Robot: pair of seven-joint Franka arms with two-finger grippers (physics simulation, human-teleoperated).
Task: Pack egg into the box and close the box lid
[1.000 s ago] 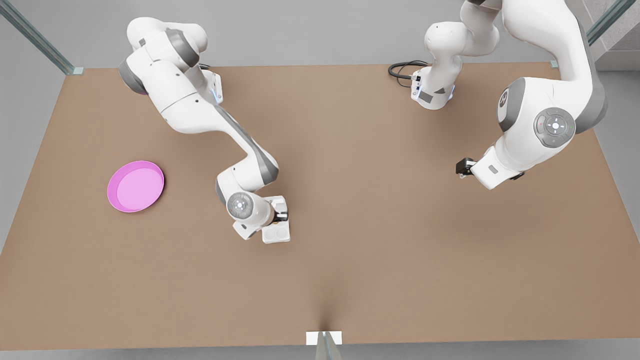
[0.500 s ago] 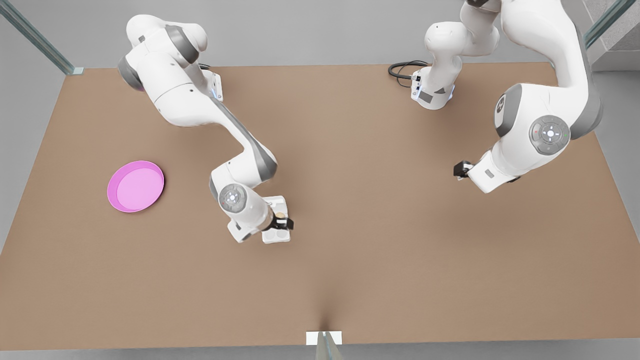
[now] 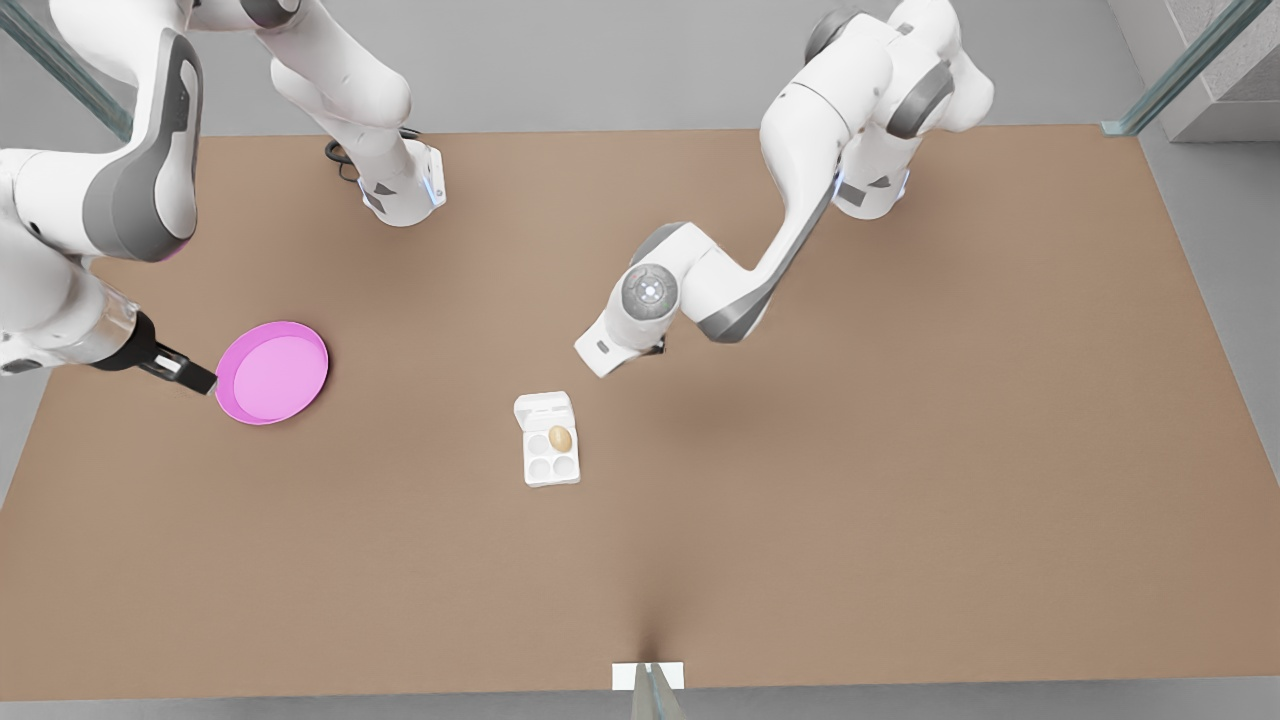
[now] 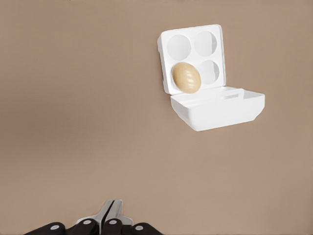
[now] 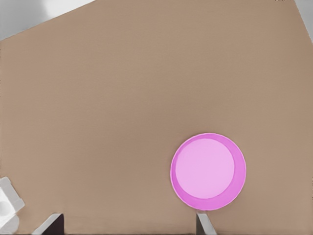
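Note:
The white box (image 3: 551,467) sits mid-table with its lid (image 3: 543,408) open. In the left wrist view the lid (image 4: 220,110) stands partly raised off the box (image 4: 166,63). The tan egg (image 3: 560,438) rests in one of the two cups nearest the hinge, also visible as the egg (image 4: 186,77) in the left wrist view. My left gripper (image 4: 111,218) is shut and empty, on the arm at the front view's right, hovering short of the lid side. My right gripper (image 3: 203,381) is open and empty, at the pink dish's edge on the front view's left, far from the box.
A round pink dish (image 3: 272,372) lies on the table at the front view's left, seen as the dish (image 5: 208,171) just beyond my right fingers. Both arm bases stand along the far edge. A white bracket (image 3: 648,676) marks the near edge.
The egg was let go into a cup. The right arm pulled away from the box to the pink dish. The left arm swung in from the front view's right toward the box.

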